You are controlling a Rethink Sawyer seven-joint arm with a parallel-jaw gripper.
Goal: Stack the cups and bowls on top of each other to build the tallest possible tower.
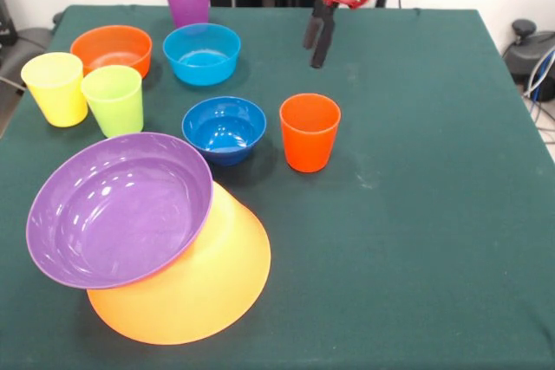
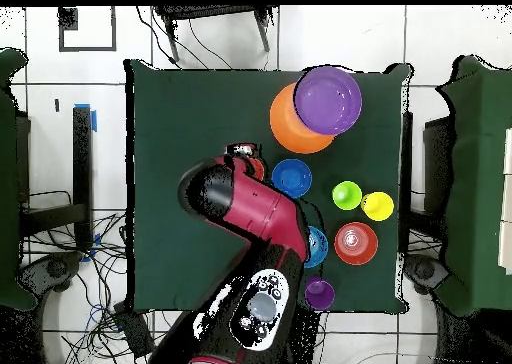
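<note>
Pincer (image 1: 318, 41) empty, fingers spread wide, above green tabletop (image 1: 416, 197); wide purple plastic bowl (image 1: 117, 210) tilted on overturned yellow-orange bowl (image 1: 199, 292); orange-red tumbler (image 1: 310, 132) upright beside dark blue bowl (image 1: 224, 128)

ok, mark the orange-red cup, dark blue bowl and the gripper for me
orange-red cup (image 1: 309, 138), front view, on its outer wall below the rim.
dark blue bowl (image 1: 224, 128), front view, on its inner bottom.
gripper (image 1: 318, 36), front view, between the two dark fingers hanging above the table.
</note>
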